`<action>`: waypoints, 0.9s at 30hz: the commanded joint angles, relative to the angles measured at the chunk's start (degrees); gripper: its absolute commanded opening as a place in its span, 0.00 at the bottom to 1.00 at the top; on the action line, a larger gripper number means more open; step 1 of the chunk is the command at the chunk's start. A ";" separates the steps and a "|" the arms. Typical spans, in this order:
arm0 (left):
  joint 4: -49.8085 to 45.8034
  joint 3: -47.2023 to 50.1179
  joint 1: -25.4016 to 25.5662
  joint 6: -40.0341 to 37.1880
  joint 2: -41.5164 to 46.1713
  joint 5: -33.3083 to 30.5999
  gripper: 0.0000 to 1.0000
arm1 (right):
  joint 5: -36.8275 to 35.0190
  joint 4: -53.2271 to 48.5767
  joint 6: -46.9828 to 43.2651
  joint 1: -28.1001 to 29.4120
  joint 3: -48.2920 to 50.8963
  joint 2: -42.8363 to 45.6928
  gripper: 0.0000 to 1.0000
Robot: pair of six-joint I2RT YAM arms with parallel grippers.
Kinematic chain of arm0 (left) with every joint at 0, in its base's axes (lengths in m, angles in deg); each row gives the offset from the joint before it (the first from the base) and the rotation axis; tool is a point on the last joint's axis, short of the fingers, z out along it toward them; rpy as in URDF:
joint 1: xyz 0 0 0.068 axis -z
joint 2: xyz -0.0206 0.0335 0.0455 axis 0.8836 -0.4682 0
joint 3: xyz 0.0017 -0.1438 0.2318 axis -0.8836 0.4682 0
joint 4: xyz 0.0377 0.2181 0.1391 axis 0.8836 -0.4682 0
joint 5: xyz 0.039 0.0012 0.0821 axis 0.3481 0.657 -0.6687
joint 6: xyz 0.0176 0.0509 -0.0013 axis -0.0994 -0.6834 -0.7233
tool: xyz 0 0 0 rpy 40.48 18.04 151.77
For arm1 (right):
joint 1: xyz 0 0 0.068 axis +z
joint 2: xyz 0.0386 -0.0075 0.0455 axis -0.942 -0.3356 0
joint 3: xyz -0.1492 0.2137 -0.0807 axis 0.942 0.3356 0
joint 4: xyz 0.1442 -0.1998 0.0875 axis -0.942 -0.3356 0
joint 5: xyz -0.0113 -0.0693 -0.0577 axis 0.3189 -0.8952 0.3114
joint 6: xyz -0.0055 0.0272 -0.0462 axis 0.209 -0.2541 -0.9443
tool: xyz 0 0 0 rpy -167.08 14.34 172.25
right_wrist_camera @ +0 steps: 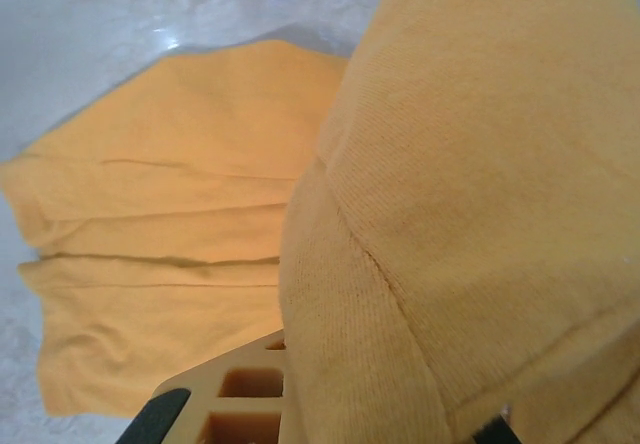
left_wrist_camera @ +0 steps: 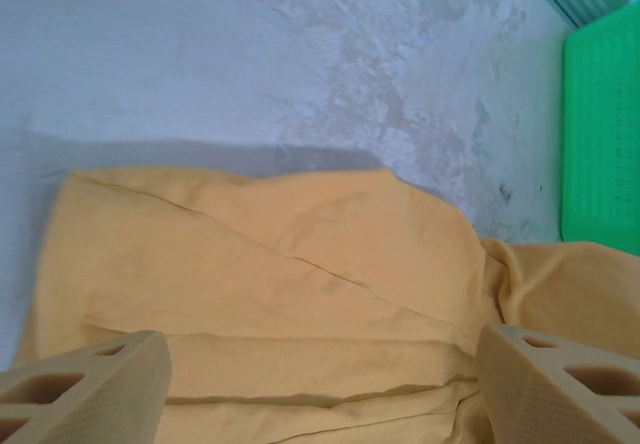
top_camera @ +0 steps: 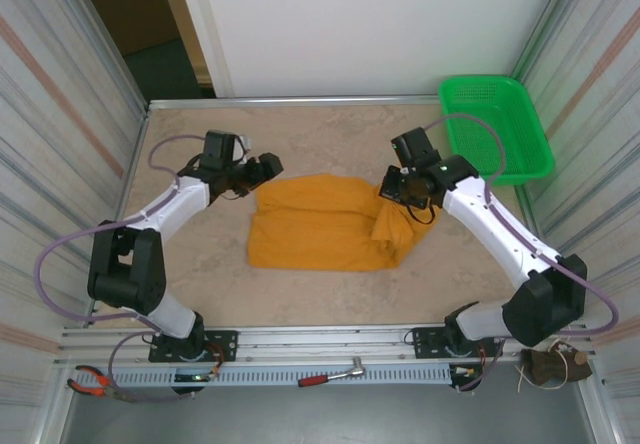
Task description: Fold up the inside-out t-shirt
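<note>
T-shirt (top_camera: 320, 226) lay partly folded on the table (top_camera: 200, 284), its right end lifted.
The right gripper (top_camera: 395, 186) was clamped on that raised cloth; the left gripper (top_camera: 268, 167) hung with jaws spread, empty, just beside the shirt's far left corner.

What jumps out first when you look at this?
The bright orange-yellow t-shirt lies part-folded in the middle of the table, its right end pinched and held up by the right gripper. Next comes the green basket at the far right corner, and the left gripper, open by the shirt's far left corner.
</note>
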 commanded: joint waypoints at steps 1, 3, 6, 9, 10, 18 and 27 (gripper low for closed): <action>-1.83 -0.26 -2.64 -1.86 -0.31 4.50 0.80 | -6.11 -2.28 4.91 4.22 -4.86 -3.47 0.00; -1.53 0.02 -4.15 -1.92 -0.54 5.66 0.80 | -7.25 -2.77 5.84 6.81 -7.32 -5.97 0.00; -0.75 0.89 -6.07 -1.90 -0.59 6.73 0.81 | -7.91 -3.18 7.10 9.94 -11.19 -10.78 0.00; -0.28 1.66 -8.00 -1.79 -0.60 8.10 0.81 | -8.01 -3.37 7.91 13.19 -15.79 -16.21 0.00; -0.09 1.88 -8.56 -1.78 -0.57 8.58 0.80 | -8.00 -3.76 8.00 14.36 -17.87 -18.37 0.00; 0.71 3.38 -11.66 -1.39 0.35 10.28 0.81 | -6.48 -9.09 6.34 21.38 -35.17 -34.82 0.00; 3.29 6.64 -20.23 1.52 1.47 10.06 0.81 | 8.40 -6.79 4.41 28.09 -58.76 -53.69 0.57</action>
